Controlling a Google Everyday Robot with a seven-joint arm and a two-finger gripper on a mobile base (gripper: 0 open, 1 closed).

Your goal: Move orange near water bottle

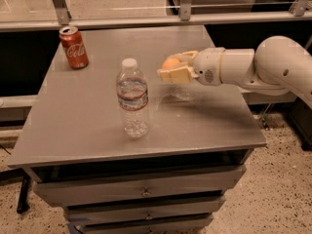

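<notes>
The water bottle [132,98] stands upright near the middle of the grey table [87,126]; it is clear plastic with a white cap. My gripper [171,68] comes in from the right, held above the table just right of the bottle's upper part. It is shut on the orange [170,63], which shows between the cream-coloured fingers [174,74]. The orange is off the table surface, about a hand's width from the bottle.
A red Coca-Cola can [74,47] stands at the table's back left corner. A metal rail [146,21] runs behind the table. Drawers [141,191] sit under the tabletop. My white arm [263,67] spans the table's right side.
</notes>
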